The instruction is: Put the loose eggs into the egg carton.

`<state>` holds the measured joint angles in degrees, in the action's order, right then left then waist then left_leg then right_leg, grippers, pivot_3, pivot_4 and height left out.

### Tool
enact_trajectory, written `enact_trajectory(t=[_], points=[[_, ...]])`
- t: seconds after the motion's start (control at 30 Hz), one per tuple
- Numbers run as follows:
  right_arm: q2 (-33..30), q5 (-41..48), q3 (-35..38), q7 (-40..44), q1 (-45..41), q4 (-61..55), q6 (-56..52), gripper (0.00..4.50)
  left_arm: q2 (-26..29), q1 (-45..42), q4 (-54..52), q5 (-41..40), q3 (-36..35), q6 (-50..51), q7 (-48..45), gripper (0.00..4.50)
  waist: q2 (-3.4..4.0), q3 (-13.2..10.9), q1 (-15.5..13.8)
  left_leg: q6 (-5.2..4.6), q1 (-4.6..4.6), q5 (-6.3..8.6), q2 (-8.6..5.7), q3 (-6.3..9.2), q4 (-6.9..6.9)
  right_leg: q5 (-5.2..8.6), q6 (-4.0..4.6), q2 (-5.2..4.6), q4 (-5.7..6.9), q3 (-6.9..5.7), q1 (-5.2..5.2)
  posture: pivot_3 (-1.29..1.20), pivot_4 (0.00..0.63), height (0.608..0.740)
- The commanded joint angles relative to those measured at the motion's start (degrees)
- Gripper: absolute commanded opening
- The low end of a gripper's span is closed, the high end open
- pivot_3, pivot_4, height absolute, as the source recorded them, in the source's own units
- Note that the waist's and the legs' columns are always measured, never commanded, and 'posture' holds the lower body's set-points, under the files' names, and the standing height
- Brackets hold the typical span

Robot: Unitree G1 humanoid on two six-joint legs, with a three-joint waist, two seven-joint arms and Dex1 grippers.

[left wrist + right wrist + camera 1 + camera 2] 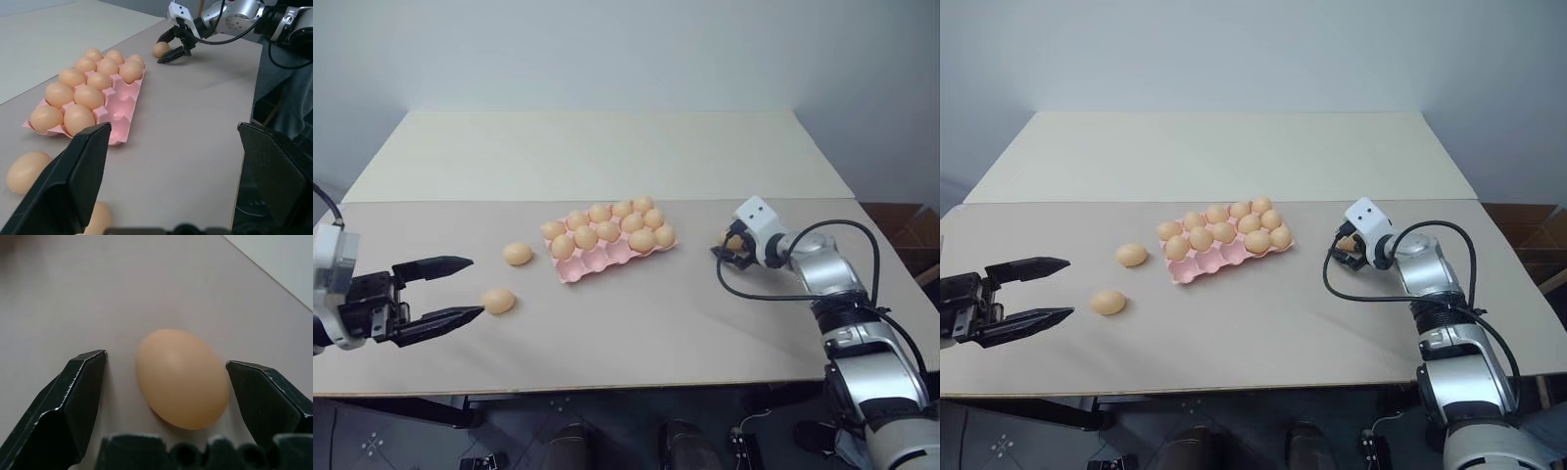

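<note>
Bench [636, 323], pale beige flat board surface: carries all items.

Egg carton [592, 264], flat pink moulded tray with scalloped edge, no lid: at bench centre, long axis running from 8 o'clock to 2 o'clock in the head views. Two far rows filled with pale orange-tan eggs; near row holding a few at its 2 o'clock end, with empty cups toward the 8 o'clock end. Judged well advanced but unfinished.

Loose eggs, small smooth pale orange-tan ovals, three sighted outside the tray. First egg [518, 254] just off the carton at 9 o'clock, long axis roughly 9 to 3. Second egg [497, 301] at 8 o'clock of the carton, near the left gripper. Third egg [182, 378] at 3 o'clock of the carton, lying on the bench between the right fingers, untouched; axis not certain.

Left gripper [468, 289]: fingers spread wide, holding nothing.

Right gripper [175, 45]: fingers spread wide either side of the third egg, not yet closed.
</note>
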<state>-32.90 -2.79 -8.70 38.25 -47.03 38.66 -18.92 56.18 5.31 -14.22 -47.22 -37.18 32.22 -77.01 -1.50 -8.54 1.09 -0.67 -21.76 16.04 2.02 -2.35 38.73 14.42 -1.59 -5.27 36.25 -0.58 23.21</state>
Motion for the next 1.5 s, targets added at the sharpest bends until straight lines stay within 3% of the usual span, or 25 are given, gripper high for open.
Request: enact_trajectory(t=[0.03,0.13,0.3,0.43,0.5,0.7,0.8,0.97,1.17,1.27,1.4,1.5], points=[[0.1,-0.8,0.9,-0.6,-2.1,2.8,3.0,4.49,0.1,0.3,-1.8,-0.9,-2.5,-0.9,0.2,4.50,0.00,0.0,0.0,0.00,0.02,0.00,0.00,0.00,0.00,0.00,0.00,-0.01,0.01,0.00,-0.02,0.00,0.150,0.740],[0.5,-0.6,1.3,0.0,-2.6,3.5,2.7,3.95,0.4,0.3,-1.8,-1.0,-2.9,-0.6,0.2,4.50,0.00,0.0,0.0,0.00,0.05,0.00,0.00,0.01,0.00,-0.01,0.00,0.00,0.02,0.00,-0.03,0.00,0.150,0.740],[0.2,-0.3,1.8,0.5,-1.5,0.0,0.0,2.32,0.8,0.5,-2.2,-1.2,-3.6,-0.1,0.1,4.50,0.00,0.0,0.0,0.00,0.02,0.00,0.01,0.01,0.00,-0.01,0.00,-0.01,0.00,0.00,-0.02,0.00,0.150,0.740],[-0.1,1.0,2.8,0.6,0.6,-11.8,-4.9,2.32,0.6,0.7,-2.1,-1.4,-4.7,0.6,0.6,4.50,0.01,0.0,0.0,0.00,0.00,0.00,0.02,0.04,-0.01,-0.01,0.00,-0.01,0.00,-0.01,0.00,0.00,0.150,0.740],[0.6,3.9,3.8,2.1,2.1,-23.1,-11.1,2.32,0.6,1.1,-1.9,-2.2,-6.2,1.5,0.8,4.50,0.04,0.0,0.0,0.00,-0.03,0.00,0.02,0.04,-0.01,-0.01,0.00,-0.01,0.02,-0.01,0.04,0.00,0.150,0.740],[5.8,8.7,0.3,2.5,4.0,-44.6,-22.6,2.32,1.0,1.8,-1.0,-3.8,-9.5,3.5,1.9,4.50,0.06,0.0,0.2,0.00,0.03,0.00,0.13,0.09,-0.02,-0.01,0.00,0.07,0.09,-0.01,0.04,0.00,0.150,0.740],[9.7,8.3,-3.0,1.2,3.5,-46.9,-24.3,2.32,1.5,2.1,-0.5,-3.2,-10.0,3.6,1.6,4.50,0.06,0.0,0.1,0.01,0.06,0.00,0.09,0.09,-0.01,-0.01,0.01,0.05,0.15,-0.03,0.03,0.00,0.150,0.740],[16.3,5.1,-8.1,-2.9,1.9,-41.4,-21.9,2.32,1.7,1.3,0.1,-3.5,-9.5,3.7,1.8,4.50,0.06,0.0,-0.2,0.05,0.04,-0.03,0.00,0.10,0.02,-0.01,0.02,-0.01,0.30,-0.03,0.08,0.00,0.150,0.740],[18.5,3.3,-9.5,-4.0,0.5,-36.1,-18.7,2.32,1.3,0.9,-0.5,-3.4,-9.2,3.5,2.2,4.50,0.06,0.0,-0.2,0.12,0.04,-0.06,-0.03,0.10,0.01,0.00,0.02,0.00,0.41,-0.04,0.09,0.00,0.150,0.740],[19.3,3.7,-9.3,-4.0,0.6,-36.0,-18.8,3.10,1.2,1.2,-0.7,-3.4,-9.4,3.6,2.2,4.50,0.06,0.0,0.1,0.11,0.03,-0.06,-0.01,0.10,0.00,0.00,0.02,0.03,0.42,-0.03,0.13,0.00,0.150,0.740],[19.3,4.3,-8.7,-3.3,0.2,-38.0,-19.9,4.46,1.0,1.4,-1.0,-3.6,-9.4,3.8,2.3,4.50,0.06,0.0,0.4,0.12,0.05,-0.07,0.01,0.10,0.00,0.00,0.03,0.04,0.42,-0.02,0.14,0.00,0.150,0.740],[19.2,5.5,-7.0,-3.7,-0.2,-40.9,-22.1,4.46,0.9,1.3,-1.1,-3.6,-9.0,3.8,2.5,4.50,0.06,0.0,0.6,0.12,0.05,-0.07,0.01,0.12,0.00,0.00,0.03,0.03,0.42,-0.02,0.15,0.00,0.150,0.740]])
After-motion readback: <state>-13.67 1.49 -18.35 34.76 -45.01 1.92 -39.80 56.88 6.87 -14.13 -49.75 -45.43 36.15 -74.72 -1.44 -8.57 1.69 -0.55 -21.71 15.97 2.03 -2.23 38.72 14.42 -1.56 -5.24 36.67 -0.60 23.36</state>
